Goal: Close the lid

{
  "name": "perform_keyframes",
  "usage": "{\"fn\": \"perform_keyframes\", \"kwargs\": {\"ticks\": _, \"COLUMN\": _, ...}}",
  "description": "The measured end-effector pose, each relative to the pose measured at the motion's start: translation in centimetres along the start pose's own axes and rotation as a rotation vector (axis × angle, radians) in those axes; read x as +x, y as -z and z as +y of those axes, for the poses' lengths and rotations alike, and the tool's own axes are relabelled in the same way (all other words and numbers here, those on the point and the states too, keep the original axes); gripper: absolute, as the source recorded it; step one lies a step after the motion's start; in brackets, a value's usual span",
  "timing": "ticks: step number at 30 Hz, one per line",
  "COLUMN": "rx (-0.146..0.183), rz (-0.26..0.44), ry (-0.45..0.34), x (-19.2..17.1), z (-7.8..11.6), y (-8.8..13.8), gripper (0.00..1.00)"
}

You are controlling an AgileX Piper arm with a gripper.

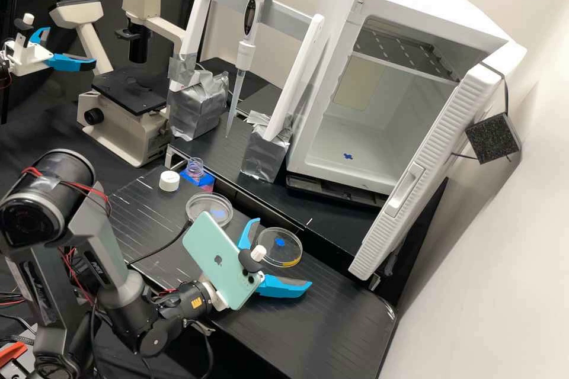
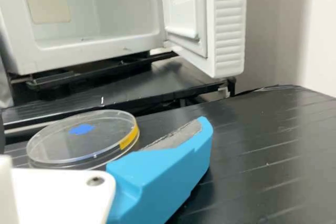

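In the high view, my gripper point(image 1: 282, 253) stands open low over the bench, its blue fingers spread on either side of a clear round dish point(image 1: 277, 249) with a blue mark and yellow tape on its rim. A phone on the wrist partly covers the gripper. Another clear dish point(image 1: 209, 209) with a blue mark lies farther left. The wrist view has one finger of my gripper point(image 2: 160, 176) beside the taped dish point(image 2: 84, 139). A clear lid point(image 2: 107, 124) lies over that dish; whether it is fully seated I cannot tell.
A white cabinet point(image 1: 379, 130) stands behind on a raised black shelf, its door point(image 1: 424, 169) swung open over the bench. An open bottle, its white cap beside it, and a blue rack point(image 1: 197, 177) sit left of the dishes. A pipette point(image 1: 244, 53) hangs from a white stand.
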Motion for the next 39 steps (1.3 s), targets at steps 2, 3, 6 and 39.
{"fn": "perform_keyframes", "kwargs": {"ticks": 2, "rx": -0.005, "rz": 0.008, "ry": -0.007, "x": -0.1, "z": 0.1, "y": 0.3, "gripper": 1.0}}
{"fn": "perform_keyframes", "kwargs": {"ticks": 3, "rx": -0.004, "rz": 0.011, "ry": -0.011, "x": -0.1, "z": 0.2, "y": 0.4, "gripper": 1.0}}
{"fn": "perform_keyframes", "kwargs": {"ticks": 6, "rx": -0.016, "rz": 0.028, "ry": -0.009, "x": -0.1, "z": 0.1, "y": 1.0, "gripper": 1.0}}
{"fn": "perform_keyframes", "kwargs": {"ticks": 39, "rx": -0.156, "rz": 0.015, "ry": 0.038, "x": 1.8, "z": -2.3, "y": 0.6, "gripper": 1.0}}
